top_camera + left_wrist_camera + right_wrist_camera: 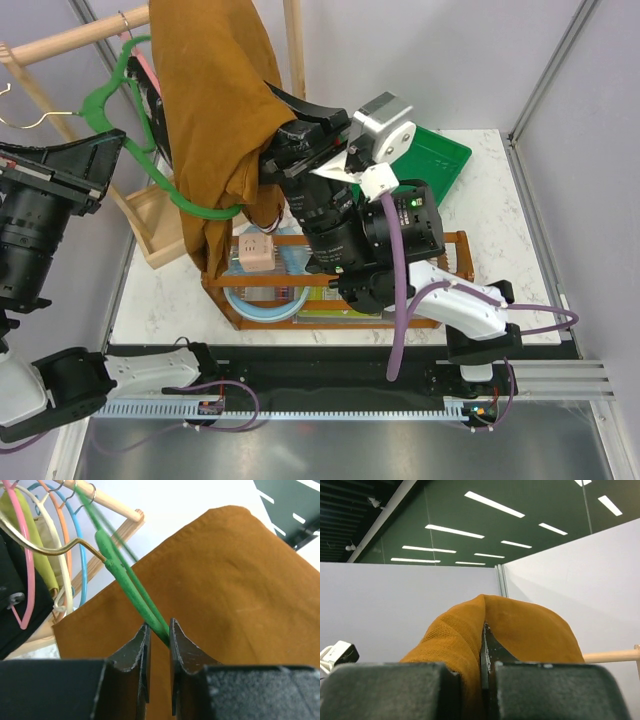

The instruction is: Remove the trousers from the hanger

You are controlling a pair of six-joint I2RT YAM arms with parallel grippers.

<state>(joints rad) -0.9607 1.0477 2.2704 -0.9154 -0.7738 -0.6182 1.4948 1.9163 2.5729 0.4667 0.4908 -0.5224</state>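
The rust-brown trousers (215, 110) hang draped over the green hanger (108, 92), whose lower bar curves out below the cloth. My left gripper (116, 142) is shut on the hanger's thin green arm; in the left wrist view the hanger (131, 591) runs down between the nearly closed fingers of the gripper (159, 630), in front of the trousers (230, 590). My right gripper (268, 150) is shut on a fold of the trousers at their right edge. In the right wrist view the cloth (520, 625) bulges over the gripper (483, 632).
A wooden rack rail (70, 40) carries pink (22, 555), orange (62, 525) and blue (82, 575) hangers, a gold wire hook (50, 547), and olive (35, 540) and black (15, 610) garments. A wooden crate (455, 250) of items and a green tray (440, 160) sit on the table.
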